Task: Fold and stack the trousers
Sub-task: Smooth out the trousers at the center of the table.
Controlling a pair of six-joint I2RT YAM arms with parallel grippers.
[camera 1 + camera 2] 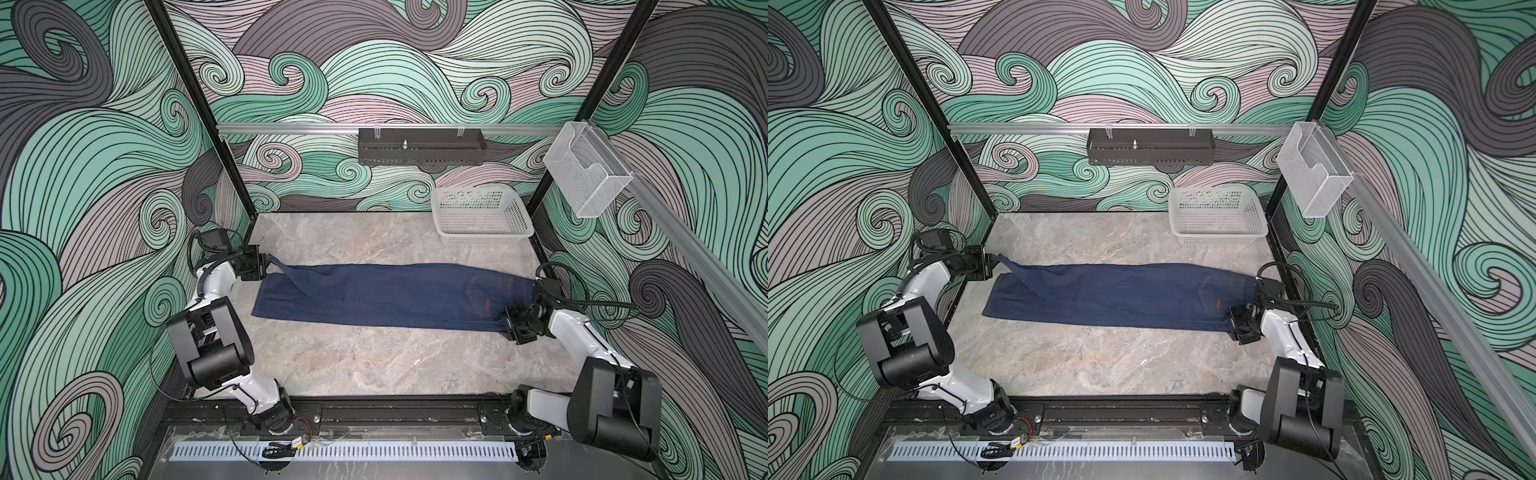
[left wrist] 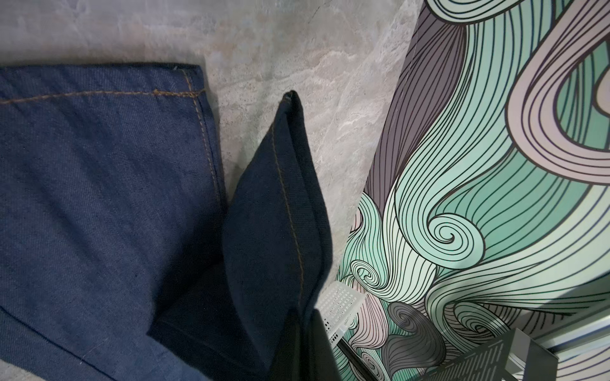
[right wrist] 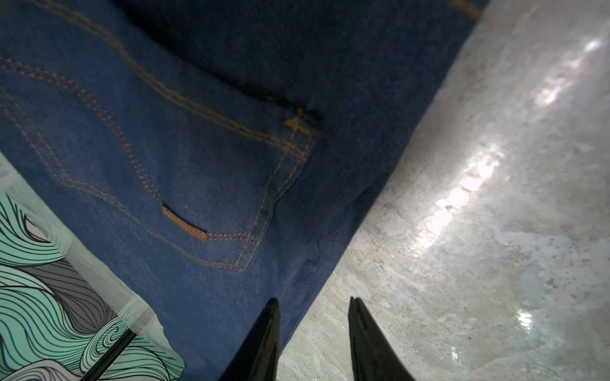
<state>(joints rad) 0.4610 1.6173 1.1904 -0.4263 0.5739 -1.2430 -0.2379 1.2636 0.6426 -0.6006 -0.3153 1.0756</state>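
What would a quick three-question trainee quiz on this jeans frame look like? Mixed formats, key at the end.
1. True or false: the left claw pinches one leg hem of the trousers and holds it raised off the table.
2. Where does the white basket stand? A) at the table's far right corner; B) on top of the trousers; C) beside the left arm.
3. Fill in: the right claw sits, jaws apart, at the ___ end of the trousers, near the back pocket.
Key: 1 true; 2 A; 3 waist.
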